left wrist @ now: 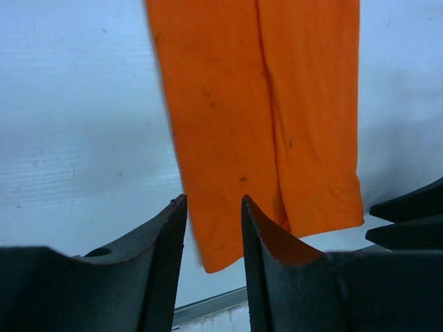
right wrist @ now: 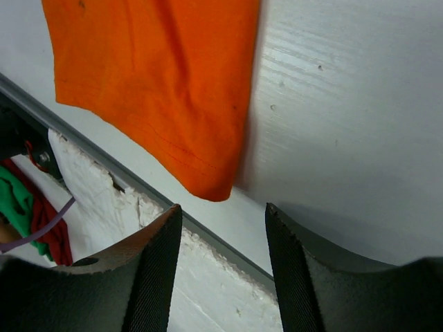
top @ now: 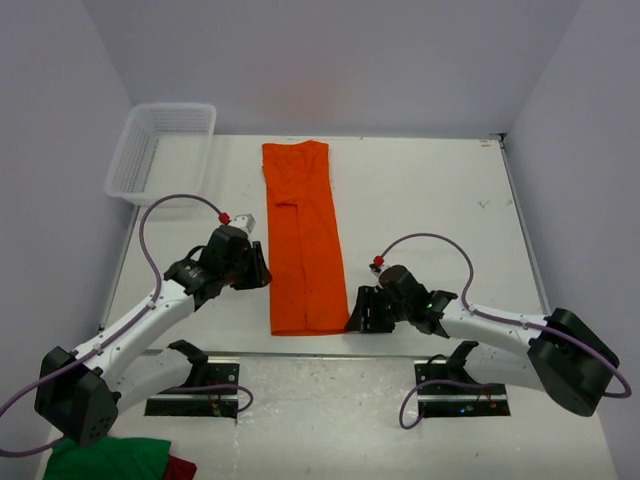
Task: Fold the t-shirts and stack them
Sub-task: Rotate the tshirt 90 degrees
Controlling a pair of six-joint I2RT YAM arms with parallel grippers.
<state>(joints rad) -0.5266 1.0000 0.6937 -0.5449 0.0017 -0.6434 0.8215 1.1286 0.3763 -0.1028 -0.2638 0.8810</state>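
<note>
T-shirt (top: 300, 240) lies mid-surface (top: 430, 200), flat, folded into a long narrow strip running near to far. Plain orange, with one lengthwise fold edge showing. Left pincer (top: 259, 266) sits just beside its left edge, spread and gripping nothing. Right pincer (top: 357, 312) is at its near right corner, also spread.

Right of the shirt's far half, the table (top: 430, 200) lies bare out to its edge. Left of the shirt, a basket (top: 160, 150) fills the far corner. The left gripper (top: 262, 268) and right gripper (top: 356, 312) crowd the shirt's near half, one on each side.
</note>
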